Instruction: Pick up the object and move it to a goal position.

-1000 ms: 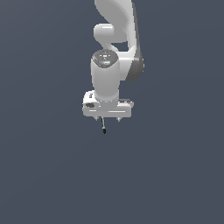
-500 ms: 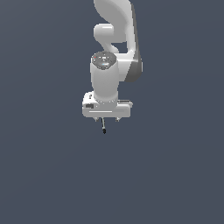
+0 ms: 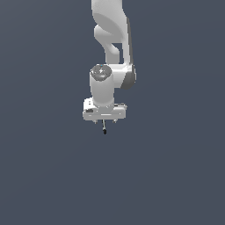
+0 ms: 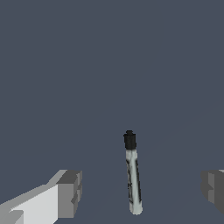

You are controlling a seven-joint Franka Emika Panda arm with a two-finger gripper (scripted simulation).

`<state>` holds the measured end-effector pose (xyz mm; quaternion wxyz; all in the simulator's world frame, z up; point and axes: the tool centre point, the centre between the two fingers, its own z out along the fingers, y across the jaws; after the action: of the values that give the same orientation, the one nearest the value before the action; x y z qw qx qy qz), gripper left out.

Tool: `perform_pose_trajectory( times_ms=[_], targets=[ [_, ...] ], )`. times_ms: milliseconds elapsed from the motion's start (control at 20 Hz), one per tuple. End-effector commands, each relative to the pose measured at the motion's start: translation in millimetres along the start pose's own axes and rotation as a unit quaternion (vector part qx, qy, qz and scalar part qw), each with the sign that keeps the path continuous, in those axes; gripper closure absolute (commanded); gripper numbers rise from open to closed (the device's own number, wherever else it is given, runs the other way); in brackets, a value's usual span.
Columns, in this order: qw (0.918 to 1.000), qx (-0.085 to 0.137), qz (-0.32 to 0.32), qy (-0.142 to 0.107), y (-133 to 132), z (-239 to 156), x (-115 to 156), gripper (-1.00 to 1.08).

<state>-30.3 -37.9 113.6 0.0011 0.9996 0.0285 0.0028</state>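
Note:
The object (image 3: pixel 104 130) is a tiny dark speck on a thin pale stem, just below the white gripper bar in the exterior view. In the wrist view it is a pale stick with a black cap (image 4: pixel 132 175). It lies in the gap between the two grey fingertips and touches neither. My gripper (image 3: pixel 104 120) points straight down over it. In the wrist view the gripper (image 4: pixel 140 189) is open, with one finger (image 4: pixel 68 192) and the other (image 4: pixel 213 187) far apart on either side of the stick.
Everything around is a flat, uniform dark grey-blue surface. The white arm (image 3: pixel 112 48) rises from the wrist to the exterior view's top edge. No other objects or goal marker show.
The wrist and gripper bar have come down a little towards the object. The object has stayed in place.

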Motion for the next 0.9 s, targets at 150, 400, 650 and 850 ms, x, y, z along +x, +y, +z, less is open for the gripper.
perform_pose_trajectory(
  times_ms=[150,400,650,850],
  targets=[
    [0.9997,0.001,-0.025,-0.002,7,32,-24,-0.92],
    [0.9992,0.001,-0.039,-0.002,11,48,-37,-0.92],
    [0.9991,0.001,-0.043,-0.003,12,54,-42,-0.92],
    [0.9991,0.001,-0.042,-0.003,12,55,-41,-0.92]
  ],
)
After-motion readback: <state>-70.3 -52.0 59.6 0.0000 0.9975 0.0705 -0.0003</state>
